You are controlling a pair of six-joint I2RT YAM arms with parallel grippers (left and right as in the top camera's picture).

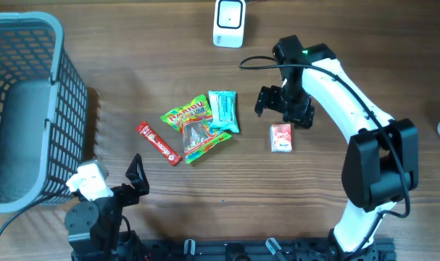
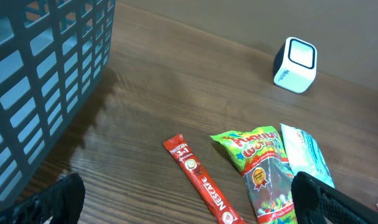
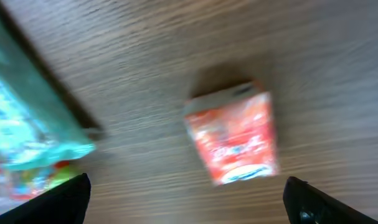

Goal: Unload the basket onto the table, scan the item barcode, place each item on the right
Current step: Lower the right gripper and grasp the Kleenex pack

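The right gripper (image 1: 276, 101) hung above the table with its jaws spread wide and held nothing. The small red packet (image 1: 281, 137) lay flat on the wood just beside it. The white barcode scanner (image 1: 229, 23) stood well apart at the far edge. The left gripper (image 1: 136, 174) was also wide and empty, near the Nescafe stick (image 2: 204, 186) and the grey basket (image 1: 56, 43).

Right arm (image 1: 332, 74) — white shells (image 1: 354, 98), black joints (image 1: 379, 170), green light (image 1: 304, 51), black cable (image 1: 257, 61), black right claw (image 3: 185, 186)
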